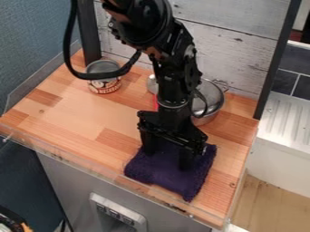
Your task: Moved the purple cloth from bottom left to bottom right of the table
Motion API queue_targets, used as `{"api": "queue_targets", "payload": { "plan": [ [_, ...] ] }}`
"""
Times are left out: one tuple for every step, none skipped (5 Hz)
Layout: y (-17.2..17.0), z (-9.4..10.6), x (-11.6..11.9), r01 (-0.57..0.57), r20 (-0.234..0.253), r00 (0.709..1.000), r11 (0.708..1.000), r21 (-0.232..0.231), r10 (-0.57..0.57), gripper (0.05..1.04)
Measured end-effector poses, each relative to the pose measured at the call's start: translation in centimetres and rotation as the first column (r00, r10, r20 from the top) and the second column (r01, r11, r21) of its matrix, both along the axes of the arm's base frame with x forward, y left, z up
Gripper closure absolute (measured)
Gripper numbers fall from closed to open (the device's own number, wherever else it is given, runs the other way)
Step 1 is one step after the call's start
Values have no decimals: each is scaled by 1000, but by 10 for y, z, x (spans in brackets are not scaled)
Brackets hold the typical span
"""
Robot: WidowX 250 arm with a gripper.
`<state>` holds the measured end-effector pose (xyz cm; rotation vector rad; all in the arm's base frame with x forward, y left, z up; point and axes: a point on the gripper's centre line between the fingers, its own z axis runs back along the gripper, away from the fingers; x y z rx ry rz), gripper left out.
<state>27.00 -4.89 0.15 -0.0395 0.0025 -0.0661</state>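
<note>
Tabletop [66,108] — purple cloth [165,172], corner frontward

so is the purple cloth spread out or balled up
Spread out: the cloth lies low on the table under the gripper, a broad patch with corners showing. Whether a layer is folded beneath, I cannot tell.

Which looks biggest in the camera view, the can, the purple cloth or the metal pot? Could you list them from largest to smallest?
1. Purple cloth
2. Metal pot, though partly hidden behind the robot arm
3. Can
</note>
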Motion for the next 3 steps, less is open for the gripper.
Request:
{"api": "queue_targets", "payload": {
  "plan": [
    [-1, 10, 1, 3, 23, 1000, 1000, 13, -3, 84],
    [0, 45, 5, -8, 109, 994, 1000, 13, 7, 84],
    [5, 66, 4, -3, 149, 989, 1000, 9, 2, 84]
  ]
}}
